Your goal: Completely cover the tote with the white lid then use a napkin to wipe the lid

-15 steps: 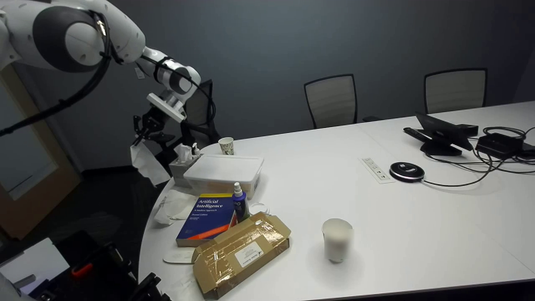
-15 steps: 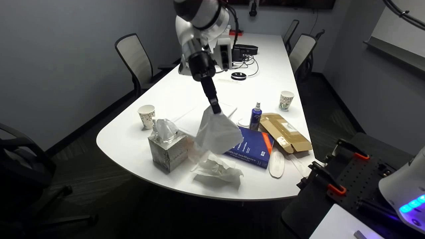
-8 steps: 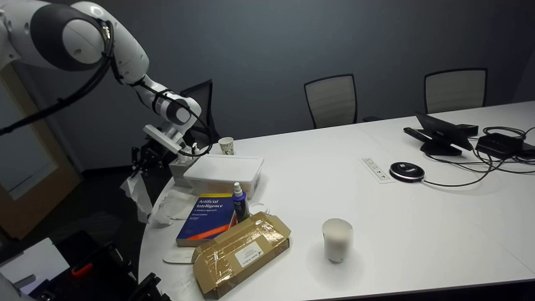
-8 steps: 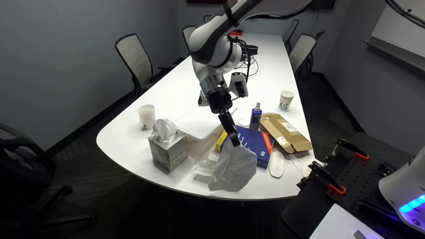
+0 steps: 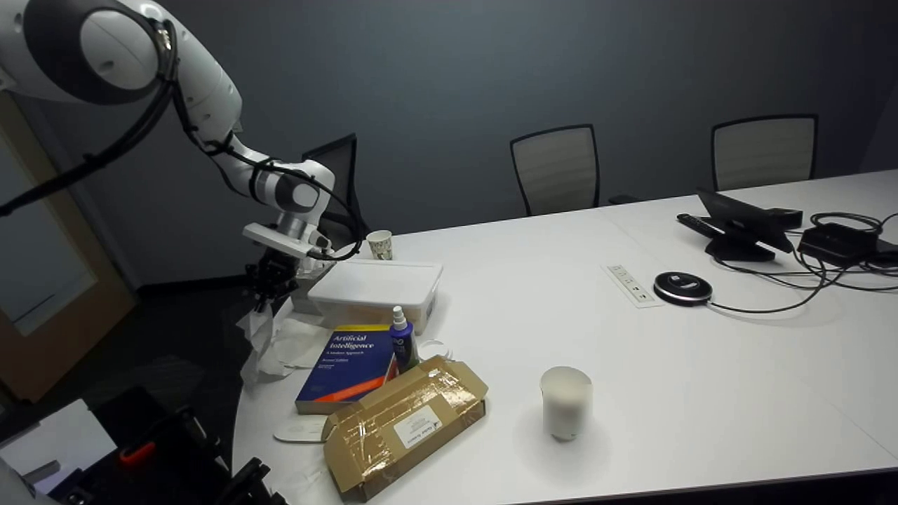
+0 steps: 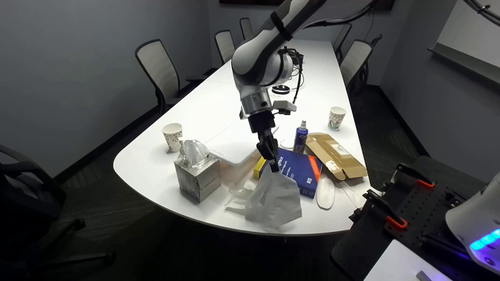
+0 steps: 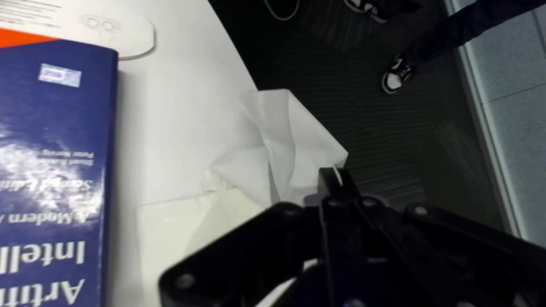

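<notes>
The white lid (image 5: 382, 280) lies flat on top of the whitish tote (image 5: 372, 313); the lid (image 6: 233, 146) and tote (image 6: 239, 169) also show in an exterior view. My gripper (image 5: 261, 306) is shut on a white napkin (image 6: 275, 201), which hangs down by the rounded table edge. In the wrist view a thin white line of the sheet shows between the closed tips of the gripper (image 7: 337, 175), and the napkin (image 7: 294, 140) spreads out beyond them. The gripper (image 6: 275, 168) is beside the tote, in front of the blue book. The lid is out of the wrist view.
A crumpled paper (image 5: 298, 345) lies on the table beside the blue book (image 5: 351, 365). A spray bottle (image 5: 402, 341), a tan cardboard packet (image 5: 407, 424), a grey tissue box (image 6: 198, 177) and paper cups (image 6: 336, 118) stand around. The table edge (image 7: 232, 47) is close.
My gripper has come down with the napkin, and over to the blue book's side, from higher up near the tote. The hanging napkin now reaches near the table edge. The lid and tote have not moved.
</notes>
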You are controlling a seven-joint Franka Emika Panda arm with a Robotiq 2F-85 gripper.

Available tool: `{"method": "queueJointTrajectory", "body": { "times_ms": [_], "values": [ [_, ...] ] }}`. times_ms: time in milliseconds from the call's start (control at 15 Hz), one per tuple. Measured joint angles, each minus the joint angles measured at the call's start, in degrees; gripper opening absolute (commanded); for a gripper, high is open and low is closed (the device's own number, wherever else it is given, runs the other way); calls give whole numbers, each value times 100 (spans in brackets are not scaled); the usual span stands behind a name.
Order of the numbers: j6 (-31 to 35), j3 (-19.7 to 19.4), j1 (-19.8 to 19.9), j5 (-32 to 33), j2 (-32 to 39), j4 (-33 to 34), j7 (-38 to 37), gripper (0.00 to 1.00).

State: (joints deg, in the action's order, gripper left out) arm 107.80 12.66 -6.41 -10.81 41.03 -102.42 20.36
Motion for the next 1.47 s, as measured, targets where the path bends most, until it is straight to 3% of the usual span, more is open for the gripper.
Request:
{"method": "queueJointTrajectory", "body": {
  "times_ms": [67,200,867,1133,1467],
  "values": [
    [172,-44,-45,140,-74,-69,-181,0],
    [461,-141,-161,449,-200,-189,-573,27],
    [938,-456,-723,1576,-639,-404,-2222,99],
    [910,-614,-984,2177,-1037,-417,-2931,100],
    [619,-558,-1073,2231,-1628,-424,-3081,100]
  ]
}}
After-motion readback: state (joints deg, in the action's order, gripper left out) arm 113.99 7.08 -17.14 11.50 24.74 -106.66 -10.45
